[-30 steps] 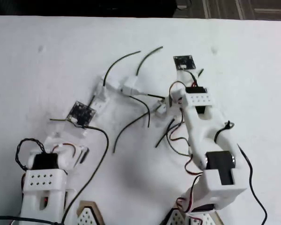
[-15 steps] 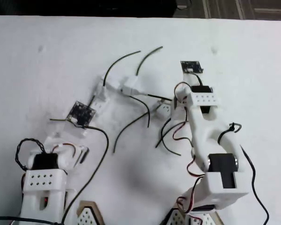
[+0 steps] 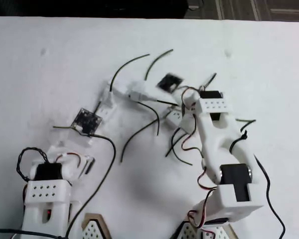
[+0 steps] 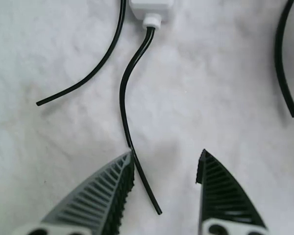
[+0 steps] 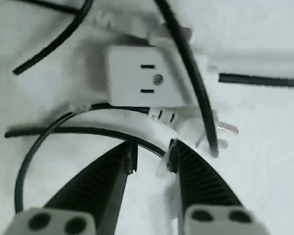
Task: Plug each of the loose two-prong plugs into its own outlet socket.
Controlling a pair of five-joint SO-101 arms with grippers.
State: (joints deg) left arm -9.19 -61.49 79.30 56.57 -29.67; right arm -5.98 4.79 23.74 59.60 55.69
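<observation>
On the table (image 3: pixel 50 64) the left arm (image 3: pixel 46 191) comes in from 7 o'clock and the right arm (image 3: pixel 217 137) from 5 o'clock. Both point at a tangle of black cords around the centre. In that tangle a white block (image 3: pixel 138 94) lies at about 11 o'clock from the centre.

The left gripper (image 4: pixel 166 156) is spread wide and holds nothing. The loose end of a cord (image 4: pixel 130 117) lies on the table between its fingers, close against one of them. That cord runs ahead to a white housing (image 4: pixel 149 9).

The right gripper (image 5: pixel 152 146) is nearly closed, with a narrow gap left between the tips, and I cannot tell whether anything is pinched there. Just ahead of it the outlet (image 5: pixel 142 76) lies face up, both slots bare. The plug (image 5: pixel 206 128) lies loose just beside the outlet, its two prongs in the open and pointing away from it. A black lead (image 5: pixel 186 58) crosses over the outlet's edge and the plug. Another one curves past the fingertips.
</observation>
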